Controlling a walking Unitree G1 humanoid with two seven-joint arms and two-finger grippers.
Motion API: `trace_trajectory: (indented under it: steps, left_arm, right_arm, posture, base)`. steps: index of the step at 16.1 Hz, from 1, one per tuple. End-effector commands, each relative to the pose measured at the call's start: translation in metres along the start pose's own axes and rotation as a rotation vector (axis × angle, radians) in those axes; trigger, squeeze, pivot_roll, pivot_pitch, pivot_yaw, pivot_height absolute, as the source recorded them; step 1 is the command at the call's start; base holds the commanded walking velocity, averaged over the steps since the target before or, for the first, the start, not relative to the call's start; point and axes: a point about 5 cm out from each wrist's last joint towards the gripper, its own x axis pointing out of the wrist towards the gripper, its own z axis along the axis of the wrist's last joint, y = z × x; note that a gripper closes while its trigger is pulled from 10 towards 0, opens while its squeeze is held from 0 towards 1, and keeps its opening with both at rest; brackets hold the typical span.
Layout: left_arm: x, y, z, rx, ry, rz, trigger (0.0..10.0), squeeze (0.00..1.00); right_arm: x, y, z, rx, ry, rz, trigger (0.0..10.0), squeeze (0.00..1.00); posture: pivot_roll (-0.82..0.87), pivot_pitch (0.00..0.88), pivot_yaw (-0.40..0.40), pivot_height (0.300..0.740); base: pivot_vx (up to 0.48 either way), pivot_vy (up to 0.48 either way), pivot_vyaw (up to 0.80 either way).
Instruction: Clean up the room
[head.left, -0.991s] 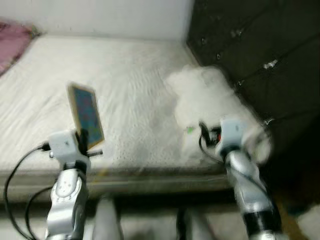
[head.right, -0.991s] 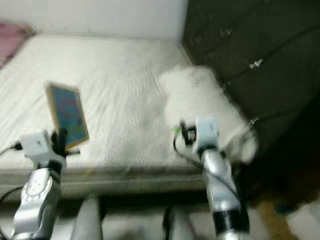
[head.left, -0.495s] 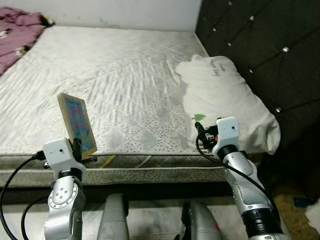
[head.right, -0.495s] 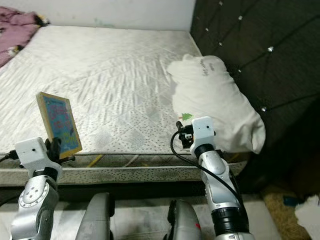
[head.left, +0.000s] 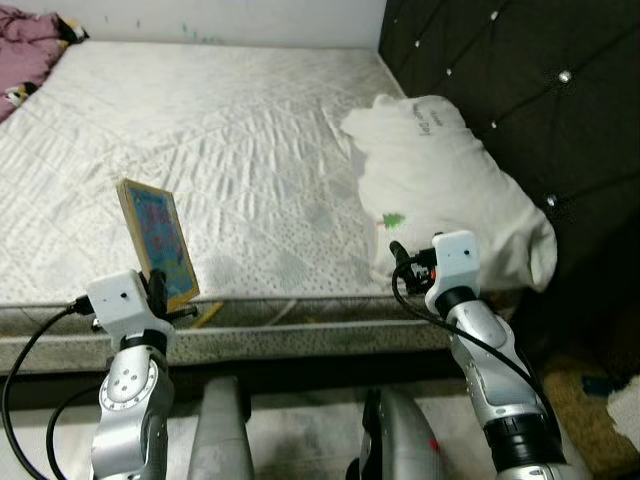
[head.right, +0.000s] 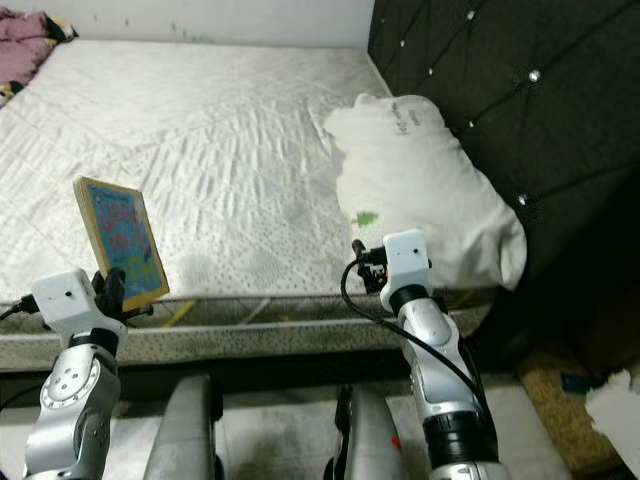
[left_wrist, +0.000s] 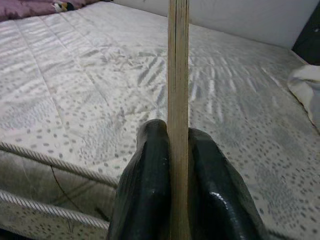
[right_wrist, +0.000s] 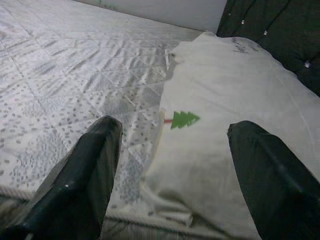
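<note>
A thin book with a colourful blue cover (head.left: 160, 240) stands upright in my left gripper (head.left: 160, 292), which is shut on its lower edge at the near edge of the bare white mattress (head.left: 230, 150). In the left wrist view the book's pale edge (left_wrist: 178, 75) runs up between the two black fingers (left_wrist: 150, 190). My right gripper (head.left: 398, 254) is open at the mattress's near right corner, just in front of a white pillow (head.left: 440, 190) with a small green tree label (right_wrist: 184, 119). Its fingers (right_wrist: 85, 175) hold nothing.
A dark tufted headboard (head.left: 500, 80) rises at the right behind the pillow. A pink crumpled cloth (head.left: 25, 25) lies at the mattress's far left corner. My grey legs (head.left: 220, 430) stand on the pale floor by the bed. White scraps (head.right: 615, 400) lie on the floor at right.
The blur has gone and the view has shifted slightly as the camera moved. The book stays shut in my left gripper; the right gripper stays open before the pillow.
</note>
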Motion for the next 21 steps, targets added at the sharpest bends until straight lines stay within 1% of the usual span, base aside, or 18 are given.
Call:
trace_trajectory:
  steps: [1, 3, 13, 17, 19, 21]
  left_arm:
    - [0.004, -0.004, 0.013, -0.007, -0.066, -0.024, 10.0, 0.0]
    - [0.006, -0.006, 0.017, -0.019, -0.087, -0.04, 10.0, 0.0]
    - [0.009, -0.011, 0.019, -0.033, -0.093, -0.059, 10.0, 0.0]
    - [0.011, -0.014, 0.017, -0.03, -0.076, -0.06, 10.0, 0.0]
    - [0.012, -0.015, 0.016, -0.037, -0.069, -0.073, 10.0, 0.0]
    - [0.014, -0.02, 0.013, -0.052, -0.043, -0.097, 10.0, 0.0]
  right_arm:
    - [0.001, -0.001, 0.002, -0.002, -0.004, 0.003, 10.0, 0.0]
    - [0.001, -0.001, 0.002, -0.002, -0.004, 0.004, 10.0, 0.0]
    - [0.002, -0.001, 0.003, 0.0, -0.005, 0.004, 10.0, 0.0]
    - [0.002, -0.001, 0.003, 0.003, -0.006, 0.002, 10.0, 0.0]
    - [0.002, 0.0, 0.003, 0.004, -0.006, 0.003, 10.0, 0.0]
    - [0.002, 0.0, 0.003, 0.005, -0.006, 0.003, 10.0, 0.0]
  posture:
    - [0.05, 0.0, -0.046, 0.546]
    - [0.05, 0.0, -0.047, 0.546]
    - [0.05, 0.0, -0.046, 0.546]
    - [0.05, 0.0, -0.045, 0.546]
    - [0.05, 0.0, -0.044, 0.546]
    - [0.05, 0.0, -0.044, 0.546]
  base:
    - [0.0, 0.0, 0.0]
    - [0.142, 0.0, 0.0]
    - [0.357, 0.0, 0.0]
    - [0.0, 0.0, 0.0]
    - [0.0, 0.0, 0.0]
    - [0.0, 0.0, 0.0]
